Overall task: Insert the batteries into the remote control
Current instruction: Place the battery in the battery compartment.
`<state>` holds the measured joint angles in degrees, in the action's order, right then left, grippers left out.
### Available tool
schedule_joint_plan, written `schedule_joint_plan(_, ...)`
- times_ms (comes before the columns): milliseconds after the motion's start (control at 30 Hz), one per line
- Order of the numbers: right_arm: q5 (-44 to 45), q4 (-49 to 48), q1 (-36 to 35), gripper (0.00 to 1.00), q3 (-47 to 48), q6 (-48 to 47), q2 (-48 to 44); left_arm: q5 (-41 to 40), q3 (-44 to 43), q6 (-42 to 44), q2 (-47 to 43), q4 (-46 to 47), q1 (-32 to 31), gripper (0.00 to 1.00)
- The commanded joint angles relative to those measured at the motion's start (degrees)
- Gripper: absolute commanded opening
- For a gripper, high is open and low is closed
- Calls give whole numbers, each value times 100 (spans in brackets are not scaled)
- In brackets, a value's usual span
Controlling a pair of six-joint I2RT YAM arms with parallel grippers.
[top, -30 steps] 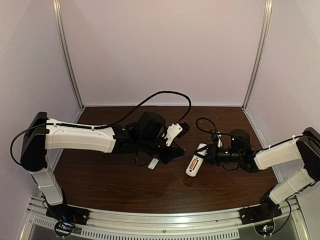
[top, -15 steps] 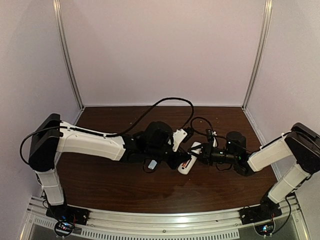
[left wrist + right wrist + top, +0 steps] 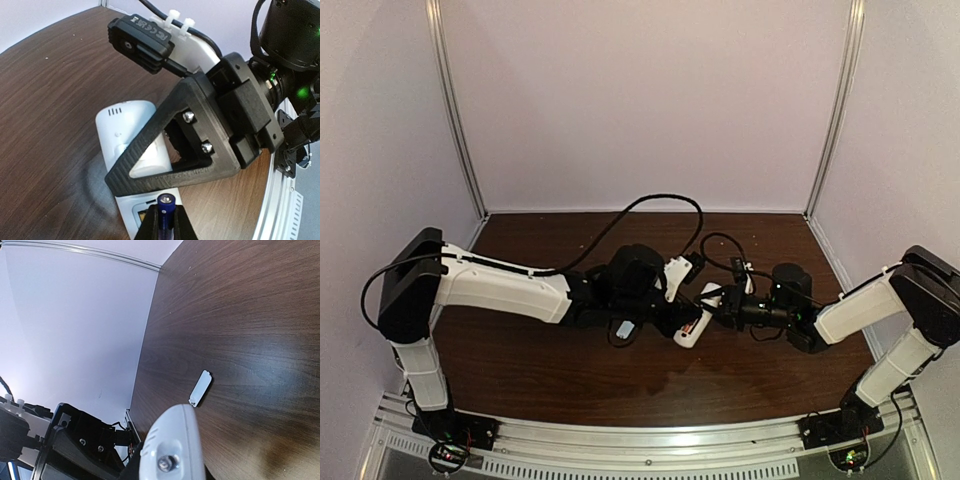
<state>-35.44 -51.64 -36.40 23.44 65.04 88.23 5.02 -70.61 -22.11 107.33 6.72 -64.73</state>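
Note:
The white remote control is held back-up above the table's middle, and my right gripper is shut on its far end. The orange battery sits in the remote's recess. My left gripper is shut on the dark purple-blue battery and holds it tip-forward just over the open recess. In the left wrist view the right gripper's black triangular finger crosses the remote. In the right wrist view the remote's rounded end fills the bottom.
The remote's white battery cover lies loose on the table under my left wrist; it also shows in the right wrist view. Black cables loop over the table behind both grippers. White walls close in the back and sides.
Both arms have moved toward each other. My right gripper brought the remote left and my left gripper carried the purple-blue battery right, up to the remote's recess.

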Motion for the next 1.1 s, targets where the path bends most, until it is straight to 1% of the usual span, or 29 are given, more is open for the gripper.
schedule_joint_plan(0, 157, -298, -52, 0, 135, 126, -24, -46, 99, -134, 128, 334, -22, 0)
schedule_joint_plan(200, 212, -239, -59, 0, 142, 129, -63, 50, 104, -170, 199, 357, -34, 1)
schedule_joint_plan(367, 200, -269, -51, 0, 111, 174, -67, 36, 159, -215, 233, 335, -51, 5)
schedule_joint_plan(467, 188, -285, -51, 0, 92, 183, -88, -4, 195, -240, 236, 307, -57, 11)
schedule_joint_plan(567, 170, -248, -42, 0, 102, 181, -120, -33, 199, -240, 231, 252, -57, 22)
schedule_joint_plan(633, 160, -233, -42, 0, 97, 169, -129, -74, 180, -221, 221, 191, -53, 27)
schedule_joint_plan(800, 129, -213, -25, 0, 97, 164, -148, -169, 163, -119, 123, 101, -52, 32)
schedule_joint_plan(967, 41, -296, -26, 0, 84, 200, -97, -135, 169, 22, -42, 77, 13, 43)
schedule_joint_plan(1067, -17, -428, -25, 0, 60, 277, -70, -67, 170, 37, -94, 78, 62, 46)
